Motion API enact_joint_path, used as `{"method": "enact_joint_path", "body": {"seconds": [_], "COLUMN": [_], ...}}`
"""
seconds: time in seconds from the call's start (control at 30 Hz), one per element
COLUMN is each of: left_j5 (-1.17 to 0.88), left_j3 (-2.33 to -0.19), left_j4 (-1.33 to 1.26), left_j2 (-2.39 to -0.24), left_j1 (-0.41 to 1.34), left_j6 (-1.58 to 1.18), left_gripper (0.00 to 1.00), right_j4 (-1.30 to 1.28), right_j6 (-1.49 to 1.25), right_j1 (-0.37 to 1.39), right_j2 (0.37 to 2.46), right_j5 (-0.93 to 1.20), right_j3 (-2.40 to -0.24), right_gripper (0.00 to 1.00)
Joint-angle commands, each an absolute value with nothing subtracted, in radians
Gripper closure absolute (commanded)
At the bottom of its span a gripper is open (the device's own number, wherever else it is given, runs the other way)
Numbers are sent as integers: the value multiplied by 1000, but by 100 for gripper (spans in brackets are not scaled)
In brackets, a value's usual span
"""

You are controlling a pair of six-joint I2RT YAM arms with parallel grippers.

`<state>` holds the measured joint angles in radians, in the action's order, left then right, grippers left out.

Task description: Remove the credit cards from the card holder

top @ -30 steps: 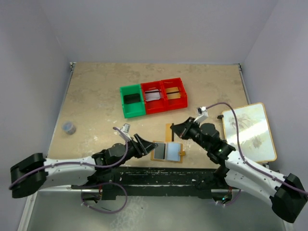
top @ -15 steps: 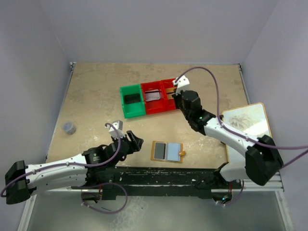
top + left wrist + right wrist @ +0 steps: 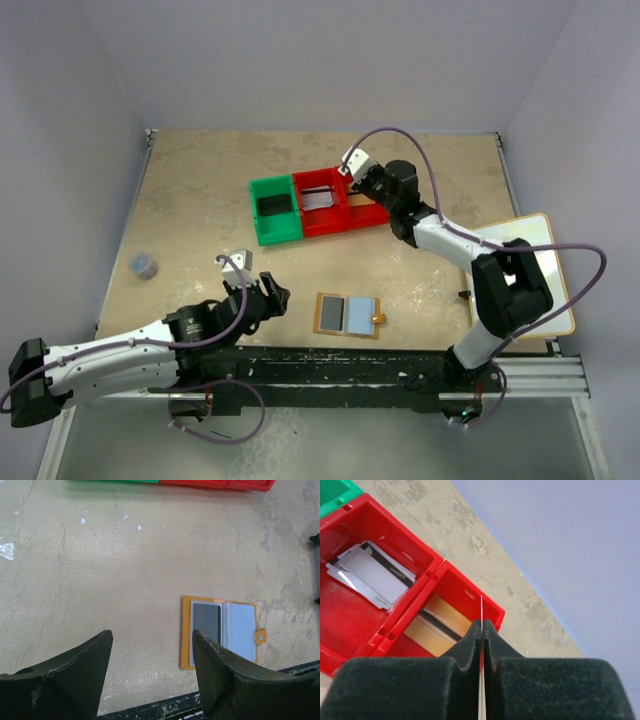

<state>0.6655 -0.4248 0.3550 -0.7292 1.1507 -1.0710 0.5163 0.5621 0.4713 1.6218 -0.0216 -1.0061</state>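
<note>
The orange-tan card holder (image 3: pixel 348 314) lies open near the table's front edge, with a dark grey card (image 3: pixel 206 622) in its left pocket; it also shows in the left wrist view (image 3: pixel 218 632). My left gripper (image 3: pixel 275 297) is open and empty, just left of the holder (image 3: pixel 152 635). My right gripper (image 3: pixel 365 180) is shut on a thin credit card seen edge-on (image 3: pixel 481 607), above the right red bin (image 3: pixel 470 592). That bin holds a gold-tan card (image 3: pixel 437 622). The middle red bin (image 3: pixel 320 222) holds pale grey-white cards (image 3: pixel 370 572).
A green bin (image 3: pixel 274 226) stands left of the red ones. A white tan-edged board (image 3: pixel 520 270) lies at the right edge. A small grey object (image 3: pixel 145 265) sits at the left. The black rail (image 3: pixel 330 365) runs along the front.
My right gripper has swung from beside the card holder up to the right red bin with a card in it. My left gripper has drawn back leftward from the holder.
</note>
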Motion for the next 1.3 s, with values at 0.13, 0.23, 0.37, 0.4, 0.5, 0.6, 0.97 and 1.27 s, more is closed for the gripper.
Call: {"method": "enact_joint_path", "body": {"seconds": [0.13,0.23,0.37,0.4,0.5,0.6,0.97,1.27], "left_j5": [703,707,720,725,739,749,767,782], "left_j3": [-486,-497,-522,-530,-543,-546,-581,-601], "left_j4": [419,438,470,479,497,502,546,537], "left_j2": [-640,-635,-648,-651,-648,-635,-657,-715], "left_j1": [1150,1150,1150,1150,1150,1150,1150,1150], "left_j6": [-1010,-1001,-991,-988,-986,-986,-970,-961], "left_gripper": [37,37,37,37,36,37,37,37], "right_j4": [423,376,319,304,228,225,145,179], "right_j6": [859,909,974,991,1049,1085,1164,1180], "right_j1": [425,416,404,400,394,385,359,356], "right_j2": [1751,1785,1823,1837,1881,1912,2020,2116], "right_j5": [253,283,320,321,343,344,382,380], "right_j3": [-1153,-1190,-1238,-1248,-1293,-1313,-1424,-1467], "right_gripper": [100,100,100,100,100,100,100,96]}}
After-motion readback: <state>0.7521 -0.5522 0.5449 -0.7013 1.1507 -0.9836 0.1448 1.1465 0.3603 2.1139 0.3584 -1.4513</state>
